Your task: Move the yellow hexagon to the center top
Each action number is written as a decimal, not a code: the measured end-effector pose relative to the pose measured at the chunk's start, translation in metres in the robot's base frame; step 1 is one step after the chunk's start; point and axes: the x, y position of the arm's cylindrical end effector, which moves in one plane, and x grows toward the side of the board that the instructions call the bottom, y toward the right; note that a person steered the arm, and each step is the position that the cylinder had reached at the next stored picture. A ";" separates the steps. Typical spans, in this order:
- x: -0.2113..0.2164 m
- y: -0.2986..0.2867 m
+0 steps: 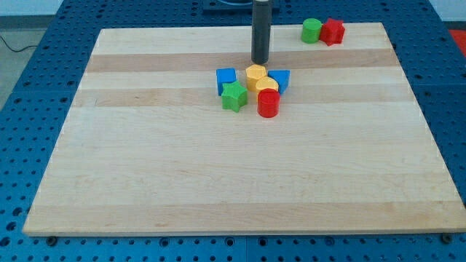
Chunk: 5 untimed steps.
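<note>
The yellow hexagon [255, 74] lies on the wooden board [218, 175] a little above its middle, in a tight cluster of blocks. My tip [261, 62] stands just above the hexagon's top edge, very close to it or touching it. Next to the hexagon are a blue cube [226, 79] on its left, a green star [234, 96] at lower left, a second yellow block [267, 86] at lower right, a blue block [280, 78] on the right and a red cylinder [268, 103] below.
A green block [312, 30] and a red block [333, 31] sit side by side at the board's top right edge. Blue perforated table [29, 102] surrounds the board.
</note>
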 end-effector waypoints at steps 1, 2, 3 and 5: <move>0.016 0.032; 0.033 0.095; 0.058 0.144; 0.071 0.091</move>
